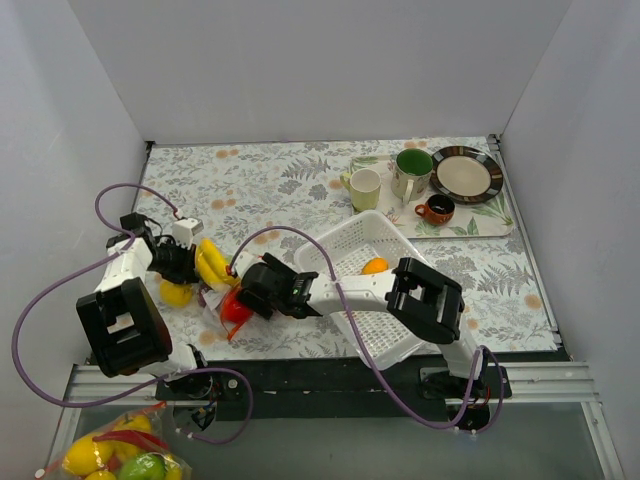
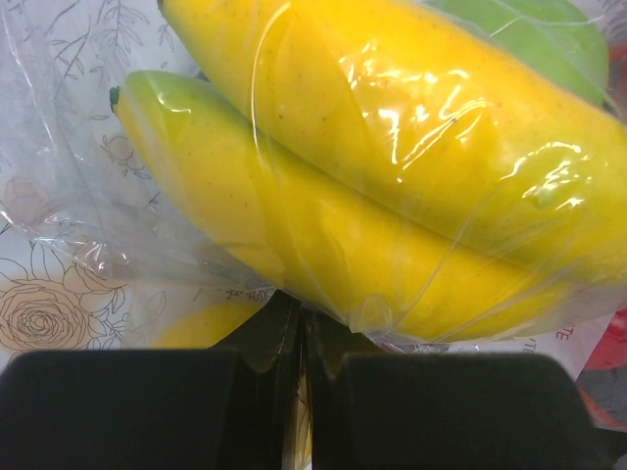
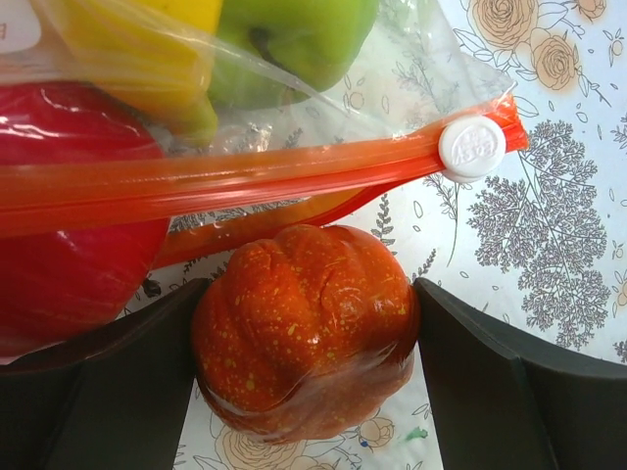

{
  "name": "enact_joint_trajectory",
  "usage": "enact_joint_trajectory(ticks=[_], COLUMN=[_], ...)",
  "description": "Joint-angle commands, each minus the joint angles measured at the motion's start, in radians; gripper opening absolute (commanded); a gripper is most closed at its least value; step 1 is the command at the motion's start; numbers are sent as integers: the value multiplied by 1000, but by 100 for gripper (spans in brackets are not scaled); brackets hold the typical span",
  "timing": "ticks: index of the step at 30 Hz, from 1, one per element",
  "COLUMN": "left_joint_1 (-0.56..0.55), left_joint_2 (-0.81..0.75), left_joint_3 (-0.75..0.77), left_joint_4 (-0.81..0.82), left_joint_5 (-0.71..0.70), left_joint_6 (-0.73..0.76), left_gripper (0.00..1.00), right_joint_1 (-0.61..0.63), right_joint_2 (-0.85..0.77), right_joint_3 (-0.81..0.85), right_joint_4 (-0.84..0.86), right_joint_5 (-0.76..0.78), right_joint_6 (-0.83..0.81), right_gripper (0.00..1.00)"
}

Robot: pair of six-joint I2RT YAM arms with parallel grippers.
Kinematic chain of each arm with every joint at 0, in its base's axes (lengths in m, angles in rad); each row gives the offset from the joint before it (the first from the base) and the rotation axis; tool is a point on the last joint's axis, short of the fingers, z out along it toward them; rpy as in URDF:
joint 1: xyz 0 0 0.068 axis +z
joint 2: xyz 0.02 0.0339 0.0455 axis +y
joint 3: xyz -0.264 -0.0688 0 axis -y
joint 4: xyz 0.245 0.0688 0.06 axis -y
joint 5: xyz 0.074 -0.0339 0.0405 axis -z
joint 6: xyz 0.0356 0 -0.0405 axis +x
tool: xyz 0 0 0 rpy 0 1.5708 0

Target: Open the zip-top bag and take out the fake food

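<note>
Left gripper [image 2: 301, 328] has its jaws clenched on a fold of the zip-top bag [image 2: 78, 196], right under the two bananas [image 2: 392, 147] inside it. Right gripper [image 3: 309, 294] jaws are grasping an orange pumpkin piece [image 3: 304, 352] at the bag's mouth, just below the red zip strip [image 3: 245, 176] and its white slider [image 3: 472, 148]. Bag's lying on the counter [image 1: 260, 180] front-left, between both arms, beside the white basket [image 1: 345, 240].

Overhead view looks down from behind -- both wrist views sit close against the zip-top bag [image 1: 218, 288].
</note>
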Motion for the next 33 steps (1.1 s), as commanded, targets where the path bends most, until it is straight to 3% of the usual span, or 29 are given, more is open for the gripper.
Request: enact_joint_trajectory(ticks=[1, 4, 11, 18, 22, 26, 28, 29, 30, 33], left_joint_1=[0, 0, -2, 0, -2, -7, -8, -8, -8, -8], left_joint_2=[-35, -39, -58, -67, -70, -79, -90, -95, -98, -112], left_joint_3=[-22, -31, -22, 6, 13, 18, 18, 16, 15, 12], left_joint_4=[1, 1, -21, -45, -58, -68, -70, -70, -70, -68], left_joint_5=[-29, -30, -35, -17, 6, 13, 7, 3, -1, -1], left_joint_6=[16, 11, 3, -6, -9, -20, -20, -18, -20, -20], left_gripper=[0, 0, 0, 0, 0, 0, 0, 0, 0, 0], right_joint_1=[1, 0, -19, -143, -294, -326, -328, -329, -337, -348], right_joint_2=[-75, -120, -268, -578, -689, -698, -678, -658, -652, -635], right_joint_3=[-12, 37, 80, -320, -489, -494, -453, -439, -430, -399], right_joint_4=[-17, -21, -44, 18, 60, 74, 42, 35, 28, -6], right_joint_5=[-19, -5, 70, 97, 39, -8, -16, -16, -25, -30], right_joint_6=[-13, -72, -129, -30, 40, 27, 19, 16, 13, 14], right_gripper=[53, 44, 44, 43, 40, 40, 51, 65, 97, 99])
